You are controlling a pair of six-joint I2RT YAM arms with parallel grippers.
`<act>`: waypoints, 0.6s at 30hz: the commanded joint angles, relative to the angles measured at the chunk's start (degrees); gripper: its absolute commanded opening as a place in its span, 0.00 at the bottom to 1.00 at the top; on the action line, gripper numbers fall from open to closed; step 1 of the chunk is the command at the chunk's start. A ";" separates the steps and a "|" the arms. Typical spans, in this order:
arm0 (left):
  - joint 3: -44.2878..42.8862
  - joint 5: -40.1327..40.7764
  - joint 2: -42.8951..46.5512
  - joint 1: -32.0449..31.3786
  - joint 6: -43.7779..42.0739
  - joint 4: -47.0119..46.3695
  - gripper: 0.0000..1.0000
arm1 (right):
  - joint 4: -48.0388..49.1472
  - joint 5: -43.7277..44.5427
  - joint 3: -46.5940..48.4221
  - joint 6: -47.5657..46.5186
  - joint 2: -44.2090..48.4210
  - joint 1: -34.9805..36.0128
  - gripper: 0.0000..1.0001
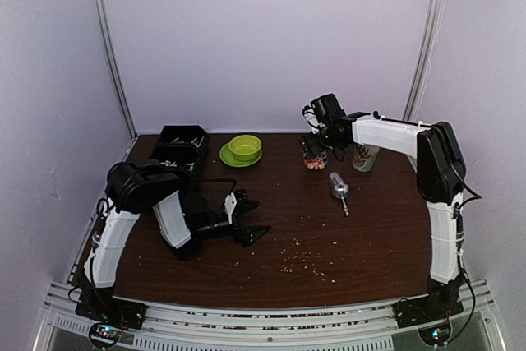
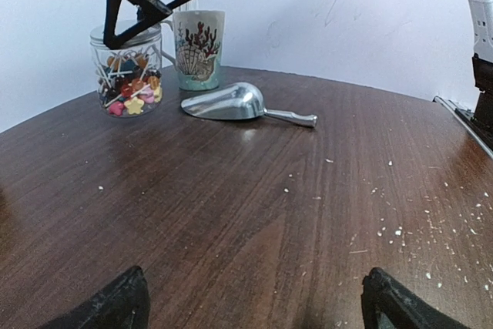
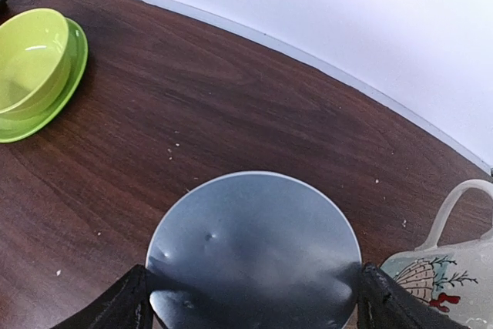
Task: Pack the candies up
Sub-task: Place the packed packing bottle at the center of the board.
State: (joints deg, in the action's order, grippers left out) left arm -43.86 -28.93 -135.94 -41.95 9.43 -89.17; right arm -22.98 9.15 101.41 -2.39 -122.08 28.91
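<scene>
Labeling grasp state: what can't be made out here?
- Right wrist: whether right gripper clamps the lid; fingertips cut by bottom edge.
- Right wrist: candies, under the lid.
- Top: black tray contents, too small, left arm overlaps.
- Left wrist: mug interior, hidden by its wall.

Seen from the right wrist, the jar lid (image 3: pixel 254 244) fills the gap between the right hand's (image 3: pixel 258 306) fingers and hides everything beneath it. Whether those fingers press its rim cannot be told. Right of that hand the picture's edge cuts the mug (image 3: pixel 443 275). Far to its left the edge cuts the green bowl (image 3: pixel 31 59). From overhead, the candies (image 1: pixel 315 162) are too small to tell apart. Only the tips of the left hand (image 2: pixel 250 306) show.
</scene>
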 commanded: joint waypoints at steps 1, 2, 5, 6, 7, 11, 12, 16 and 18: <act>2.40 1.59 -0.89 0.56 1.32 1.03 0.98 | 0.97 1.11 4.99 1.65 -1.66 -1.53 0.83; 2.45 1.59 -0.72 0.56 1.33 1.08 0.98 | 0.93 0.31 5.29 1.92 -2.02 -1.83 0.83; 2.75 1.82 -0.10 0.56 1.18 1.08 0.98 | 0.33 -1.73 6.17 3.21 -3.04 -3.04 0.84; 2.87 1.91 0.29 0.56 1.24 1.02 0.98 | 0.09 -2.18 6.39 3.46 -3.29 -3.26 0.85; 3.12 2.07 0.76 0.56 1.30 1.05 0.98 | 0.05 -2.67 6.43 3.53 -3.41 -3.49 0.86; 4.04 2.84 3.05 0.56 1.55 1.10 0.98 | -0.40 -4.61 6.48 3.27 -4.15 -4.01 0.91; 4.30 3.01 3.82 0.56 1.74 1.07 0.98 | -0.47 -4.80 6.47 3.17 -4.22 -4.07 0.92; 5.19 3.53 7.10 0.56 2.89 1.10 0.98 | -0.58 -5.36 6.10 2.75 -4.06 -4.22 0.96; 5.70 3.98 8.80 0.56 3.36 1.10 0.98 | -0.59 -5.53 5.96 2.66 -3.82 -4.29 0.98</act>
State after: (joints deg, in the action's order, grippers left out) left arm -39.18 -26.35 -131.55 -41.93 10.96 -87.44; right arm -24.34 4.67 105.84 0.27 -126.13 24.86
